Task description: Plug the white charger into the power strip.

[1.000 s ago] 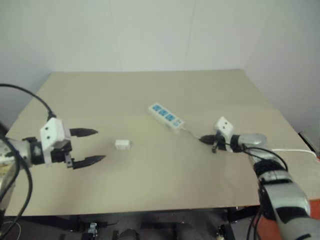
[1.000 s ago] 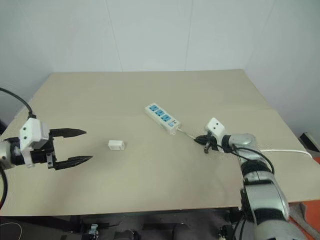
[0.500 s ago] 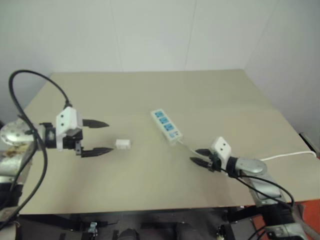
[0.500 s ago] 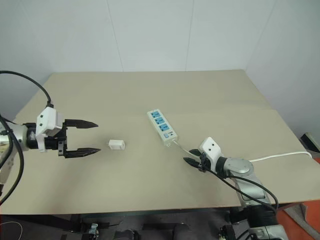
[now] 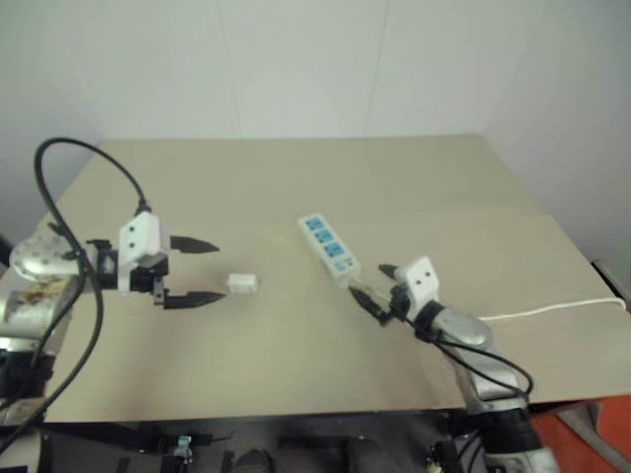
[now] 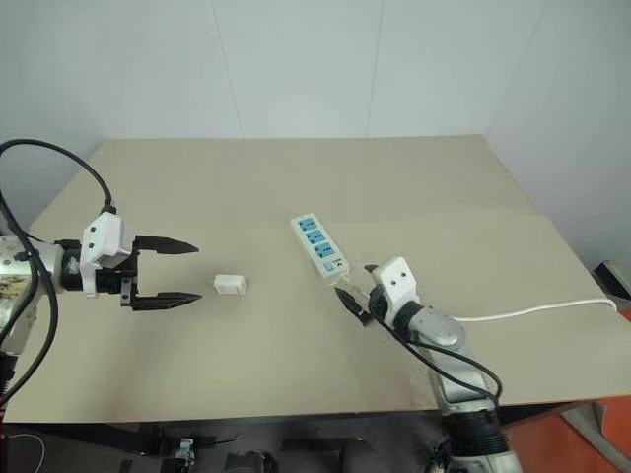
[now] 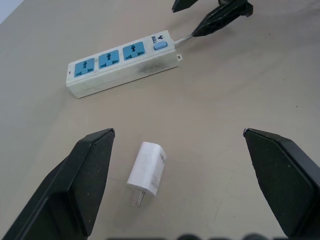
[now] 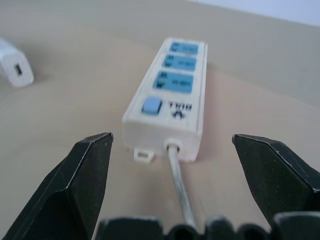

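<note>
At the left of the head views, the left tool (image 6: 166, 269) is held well above the beige counter (image 6: 296, 177) with its two black fingers spread wide and nothing between them; its tips are aimed toward the frame's right. Just beyond those tips, left of centre, the white charger (image 6: 229, 285) is seen lying on its side on the counter, apart from both fingers. In the left wrist view the charger (image 7: 147, 167) is shown between the open fingers, its metal prongs facing the camera.

Near the middle of the frame the power strip (image 6: 319, 247) is laid diagonally, three blue sockets up, well apart from the charger. Its switch end is turned toward the lower right, where the thin white cable (image 6: 532, 312) is led off to the right edge.

Just beside that switch end, the right tool (image 6: 356, 288) is seen with its fingers parted wide, gripping nothing; the cable (image 8: 179, 185) is seen running between them.
</note>
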{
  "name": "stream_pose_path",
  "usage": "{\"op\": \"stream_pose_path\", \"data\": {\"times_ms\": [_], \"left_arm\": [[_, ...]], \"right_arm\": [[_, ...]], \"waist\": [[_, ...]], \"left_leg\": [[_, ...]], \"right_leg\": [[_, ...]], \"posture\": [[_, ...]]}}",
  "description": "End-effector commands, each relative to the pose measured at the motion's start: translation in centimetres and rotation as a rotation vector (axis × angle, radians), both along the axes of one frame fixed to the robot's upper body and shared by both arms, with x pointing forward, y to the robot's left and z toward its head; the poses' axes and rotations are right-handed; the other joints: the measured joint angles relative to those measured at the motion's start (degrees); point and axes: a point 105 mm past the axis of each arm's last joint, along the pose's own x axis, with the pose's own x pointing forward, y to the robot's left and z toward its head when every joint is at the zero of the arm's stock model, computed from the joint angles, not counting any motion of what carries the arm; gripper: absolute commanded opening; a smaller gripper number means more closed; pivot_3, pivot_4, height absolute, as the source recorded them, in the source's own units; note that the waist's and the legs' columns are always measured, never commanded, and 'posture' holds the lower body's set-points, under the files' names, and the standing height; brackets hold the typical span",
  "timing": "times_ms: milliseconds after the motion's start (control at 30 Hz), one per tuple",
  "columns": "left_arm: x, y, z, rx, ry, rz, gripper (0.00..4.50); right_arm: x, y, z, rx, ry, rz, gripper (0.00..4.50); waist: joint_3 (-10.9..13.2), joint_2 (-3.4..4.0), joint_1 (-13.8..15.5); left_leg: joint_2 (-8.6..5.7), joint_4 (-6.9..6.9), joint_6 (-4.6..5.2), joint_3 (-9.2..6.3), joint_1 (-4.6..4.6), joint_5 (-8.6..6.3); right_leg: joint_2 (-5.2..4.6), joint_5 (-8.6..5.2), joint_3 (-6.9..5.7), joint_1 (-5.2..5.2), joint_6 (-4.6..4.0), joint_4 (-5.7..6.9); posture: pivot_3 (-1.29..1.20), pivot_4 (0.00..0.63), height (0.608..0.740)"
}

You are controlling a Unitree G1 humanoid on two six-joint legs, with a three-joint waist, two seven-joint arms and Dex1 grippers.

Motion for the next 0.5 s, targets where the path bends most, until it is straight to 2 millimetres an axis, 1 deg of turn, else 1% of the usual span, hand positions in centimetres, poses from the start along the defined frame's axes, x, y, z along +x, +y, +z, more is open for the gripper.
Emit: {"op": "stream_pose_path", "data": {"times_ms": [33,233,500], "left_arm": [[-0.3,0.2,1.2,0.006,-0.056,0.004,4.50],[-0.4,0.2,1.4,0.007,-0.064,0.010,4.50],[-0.6,0.4,1.3,0.013,-0.065,0.017,4.50]], "right_arm": [[0.9,0.6,1.1,0.019,-0.055,-0.031,4.47],[1.5,2.6,0.6,0.036,-0.050,-0.014,4.47],[2.6,3.2,-0.6,0.021,-0.031,-0.053,4.47]], "waist": [[0.00,0.00,-0.04],[0.00,0.00,-0.11],[0.00,0.00,-0.18]], "left_leg": [[0.00,0.00,0.00,0.00,0.02,0.00],[0.00,0.02,0.00,0.00,0.01,0.00],[0.00,0.03,0.00,-0.02,0.01,0.00]], "right_leg": [[0.00,0.00,0.00,0.01,0.00,0.01],[0.00,0.00,0.00,0.00,0.00,0.04],[0.00,0.00,-0.01,-0.01,-0.01,0.05]], "posture": [[0.00,0.150,0.740],[0.00,0.150,0.740],[0.00,0.150,0.740]]}}
